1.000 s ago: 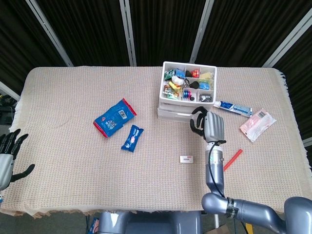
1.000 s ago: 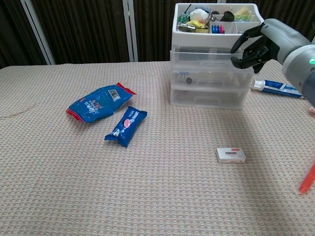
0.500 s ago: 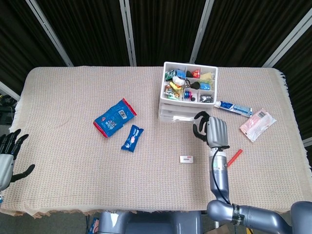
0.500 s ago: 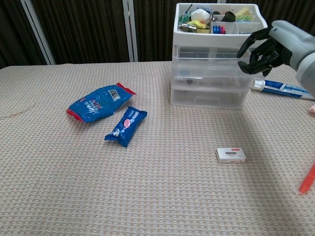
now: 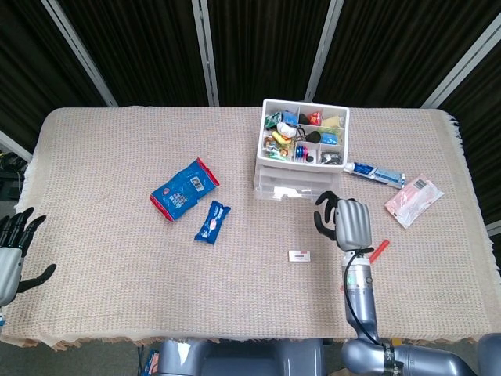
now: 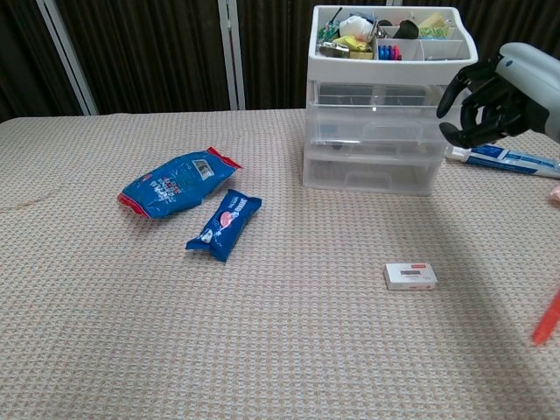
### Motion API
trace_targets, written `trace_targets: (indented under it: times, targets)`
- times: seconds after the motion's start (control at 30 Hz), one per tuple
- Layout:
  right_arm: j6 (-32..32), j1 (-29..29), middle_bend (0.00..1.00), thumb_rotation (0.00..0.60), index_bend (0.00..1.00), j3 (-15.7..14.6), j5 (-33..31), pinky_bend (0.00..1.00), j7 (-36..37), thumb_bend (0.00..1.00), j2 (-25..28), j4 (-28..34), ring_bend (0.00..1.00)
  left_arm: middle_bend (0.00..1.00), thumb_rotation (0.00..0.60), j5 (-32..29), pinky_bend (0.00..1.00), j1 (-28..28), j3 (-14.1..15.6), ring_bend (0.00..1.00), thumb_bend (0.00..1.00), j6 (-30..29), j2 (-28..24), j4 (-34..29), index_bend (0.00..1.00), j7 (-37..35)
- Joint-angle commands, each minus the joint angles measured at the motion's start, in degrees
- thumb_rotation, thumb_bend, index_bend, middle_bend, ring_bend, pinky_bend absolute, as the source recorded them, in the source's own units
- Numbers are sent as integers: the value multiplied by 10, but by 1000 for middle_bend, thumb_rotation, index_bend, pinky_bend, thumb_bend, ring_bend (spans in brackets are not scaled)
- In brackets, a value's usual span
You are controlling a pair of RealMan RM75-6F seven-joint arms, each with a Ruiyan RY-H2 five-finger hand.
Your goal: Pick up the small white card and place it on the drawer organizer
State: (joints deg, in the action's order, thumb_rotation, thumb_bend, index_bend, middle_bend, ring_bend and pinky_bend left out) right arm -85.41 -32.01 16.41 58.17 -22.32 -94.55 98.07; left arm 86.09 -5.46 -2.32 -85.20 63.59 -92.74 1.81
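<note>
While the left hand [image 5: 17, 249] waits at the far left table edge with its fingers spread on nothing, the right hand [image 5: 348, 222] has drawn back over the last second from the front of the drawer organizer [image 5: 301, 146] toward the robot's body, sliding rightward in the chest view. Its fingers are curled inward and I can see nothing in them. The small white card [image 5: 299, 255] lies flat on the woven cloth where it lay a second ago, just left of and a little nearer the robot than the right hand, well apart from the organizer. I judge the pickup has not begun; the retreat looks like repositioning to come down on the card.

Counting from left to right:
- one large blue snack bag [image 5: 184, 189]
- one smaller blue wrapped bar [image 5: 212, 222] just beside it
- one card
- one organizer, its top tray crowded with small odds and ends
- one toothpaste tube [image 5: 374, 173] just right of the organizer
- one red stick [image 5: 378, 251] near the right hand
- one pink packet [image 5: 412, 199] toward the right edge

Two hands in all.
</note>
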Motion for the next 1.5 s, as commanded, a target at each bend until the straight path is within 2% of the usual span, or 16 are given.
trace_targets:
  times: [0.03, 0.17, 0.27, 0.37, 0.57, 0.7, 1.07, 1.23, 1.5]
  targets:
    - [-3, 8, 721, 600, 488, -3, 9, 508, 3, 346, 4, 12, 709, 0, 600, 0, 0, 0, 0, 0, 258, 0, 0, 0, 110, 0]
    - [-6, 17, 685, 600, 466, -8, 19, 506, 11, 335, 11, 34, 675, 0, 600, 0, 0, 0, 0, 0, 260, -1, 0, 0, 110, 0]
    - [-13, 32, 589, 600, 404, -27, 36, 454, 16, 278, 23, 72, 571, 0, 600, -1, 0, 0, 0, 0, 259, -1, 0, 0, 110, 0]
    - [-15, 49, 481, 600, 341, -59, 50, 383, 5, 208, 35, 100, 465, 0, 600, 1, 0, 0, -1, 0, 260, -2, 0, 0, 110, -2]
    - [-4, 64, 309, 600, 337, -96, 46, 282, -24, 167, 34, 116, 286, 0, 600, 5, 0, 2, -1, 0, 264, -8, 2, 1, 113, -5]
    - [9, 65, 260, 600, 342, -103, 33, 257, -50, 168, 23, 110, 199, 0, 600, 6, 0, 2, -3, 0, 269, -11, 4, 3, 114, -7]
    - [27, 68, 258, 600, 343, -110, 18, 249, -91, 168, -31, 59, 214, 0, 600, 8, 0, 3, -4, 0, 277, -16, 4, 5, 116, -15]
    - [42, 62, 291, 600, 344, -104, 2, 249, -110, 167, -50, 35, 257, 0, 600, 7, 0, 2, -5, 0, 281, -15, 4, 5, 116, -17]
    - [48, 54, 285, 600, 357, -94, 9, 241, -125, 168, -85, -19, 231, 0, 600, 5, 0, 2, -5, 0, 283, -13, 2, 2, 117, -19]
